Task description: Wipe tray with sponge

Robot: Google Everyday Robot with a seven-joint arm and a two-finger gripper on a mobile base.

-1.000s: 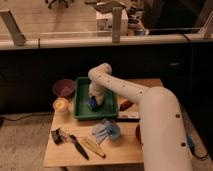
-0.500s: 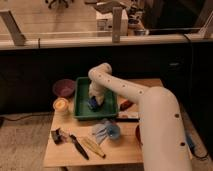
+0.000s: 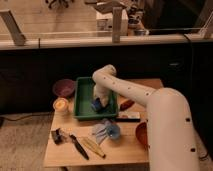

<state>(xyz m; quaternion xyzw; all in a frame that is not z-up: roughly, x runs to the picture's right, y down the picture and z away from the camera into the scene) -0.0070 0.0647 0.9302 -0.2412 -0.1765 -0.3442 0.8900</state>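
Note:
A green tray (image 3: 84, 102) sits on the wooden table, left of centre. My white arm reaches down into it from the right. My gripper (image 3: 98, 103) is low inside the tray at its right side. A blue sponge (image 3: 95, 105) shows at the gripper's tip, against the tray floor.
A purple bowl (image 3: 63, 88) and a yellow cup (image 3: 61, 105) stand left of the tray. A brush (image 3: 61, 136), a black tool and a banana (image 3: 93, 147) lie at the front left. A blue cloth and blue cup (image 3: 113, 131) sit in front of the tray. A brown bowl (image 3: 141, 135) and a red item (image 3: 126, 104) are at the right.

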